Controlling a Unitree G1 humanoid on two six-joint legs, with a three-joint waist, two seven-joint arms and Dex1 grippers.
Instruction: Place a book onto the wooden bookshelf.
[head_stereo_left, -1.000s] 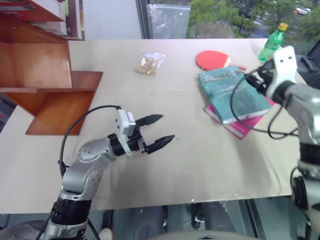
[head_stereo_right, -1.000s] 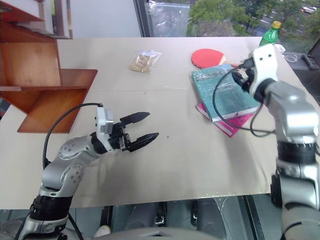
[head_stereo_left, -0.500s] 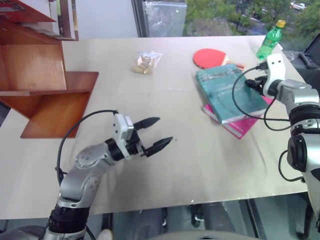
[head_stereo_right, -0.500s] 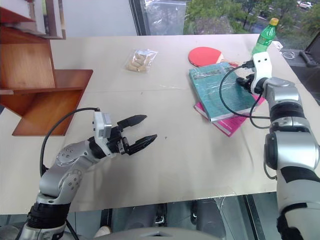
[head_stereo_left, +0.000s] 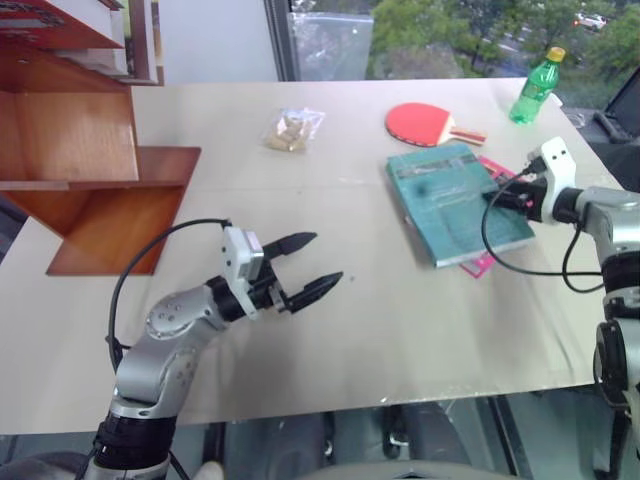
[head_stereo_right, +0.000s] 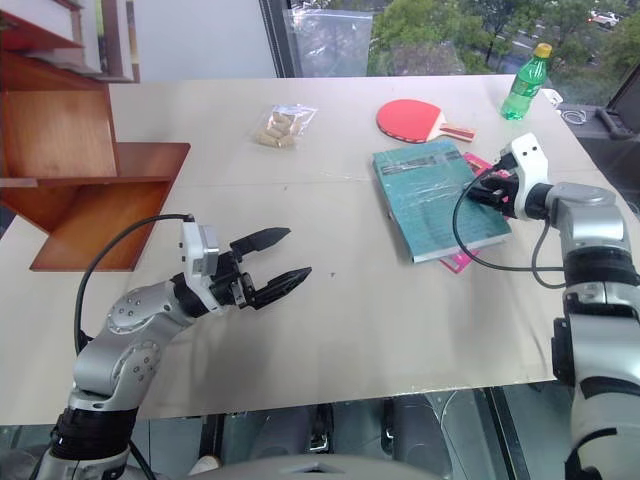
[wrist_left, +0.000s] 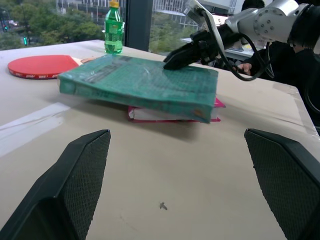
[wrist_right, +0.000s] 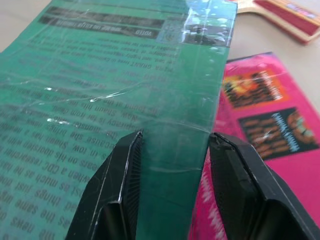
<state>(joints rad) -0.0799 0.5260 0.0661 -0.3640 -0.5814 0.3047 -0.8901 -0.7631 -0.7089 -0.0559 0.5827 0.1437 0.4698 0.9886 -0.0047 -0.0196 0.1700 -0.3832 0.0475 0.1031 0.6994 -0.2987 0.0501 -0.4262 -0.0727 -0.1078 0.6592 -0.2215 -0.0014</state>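
The wooden bookshelf (head_stereo_left: 95, 150) stands at the surface's (head_stereo_left: 330, 330) far left, well apart from the book (head_stereo_left: 458, 200), which lies flat atop a pink book (wrist_right: 260, 125). The right hand (wrist_right: 172, 197), half-open, pushes the book across the pink one without gripping; the left hand (head_stereo_left: 308, 268) hangs wide open, empty. Lifting and carrying remain.

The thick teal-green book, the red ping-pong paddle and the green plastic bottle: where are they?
Thick teal-green book (head_stereo_left: 455, 200), left eye view, middle of its cover.
Red ping-pong paddle (head_stereo_left: 418, 122), left eye view, its round blade.
Green plastic bottle (head_stereo_right: 522, 85), right eye view, its body.
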